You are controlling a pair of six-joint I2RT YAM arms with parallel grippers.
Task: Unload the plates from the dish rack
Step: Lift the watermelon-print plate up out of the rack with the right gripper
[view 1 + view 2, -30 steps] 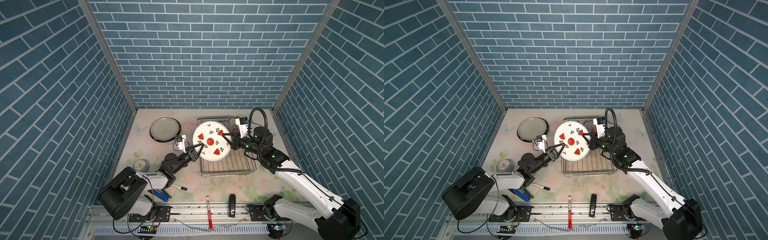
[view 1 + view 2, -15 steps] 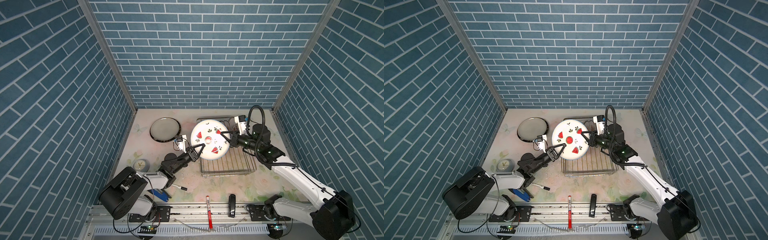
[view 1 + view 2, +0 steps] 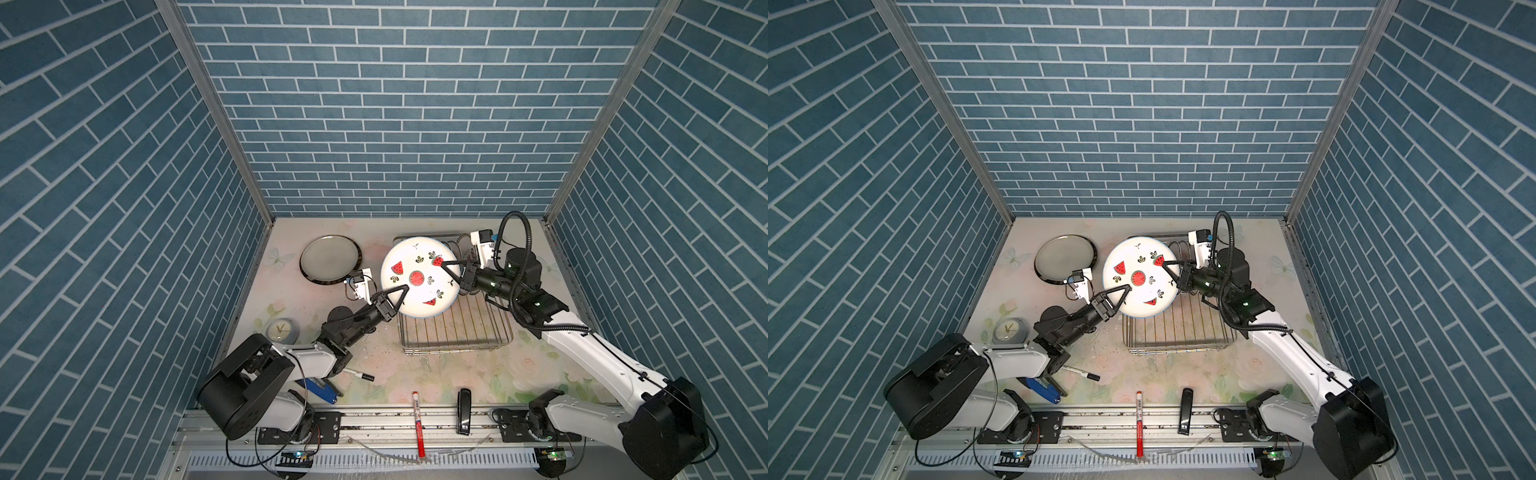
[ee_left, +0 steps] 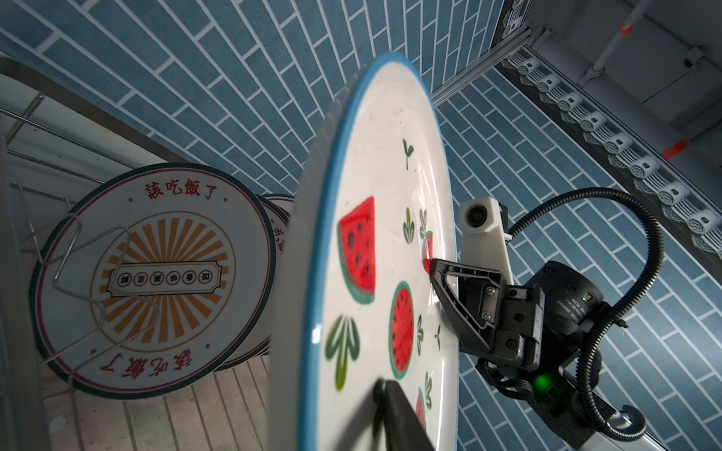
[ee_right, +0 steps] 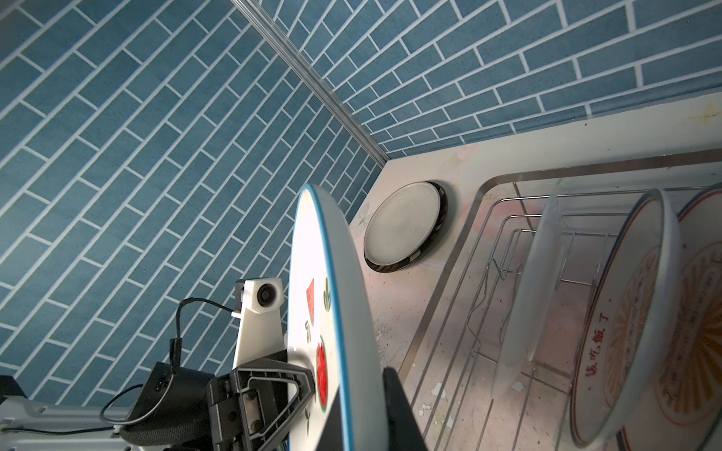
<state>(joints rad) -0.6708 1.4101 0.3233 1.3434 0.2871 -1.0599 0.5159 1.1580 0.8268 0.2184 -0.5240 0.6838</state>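
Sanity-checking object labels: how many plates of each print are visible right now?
watermelon plate: 1
sunburst plates: 2
plain pale plate: 1
dark-rimmed plate: 1
Total: 5 visible; more could be hidden in the dish rack.

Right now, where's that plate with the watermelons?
In both top views the watermelon plate is held up over the left side of the dish rack, between the left tool and the right tool, right of the dark-rimmed plate.
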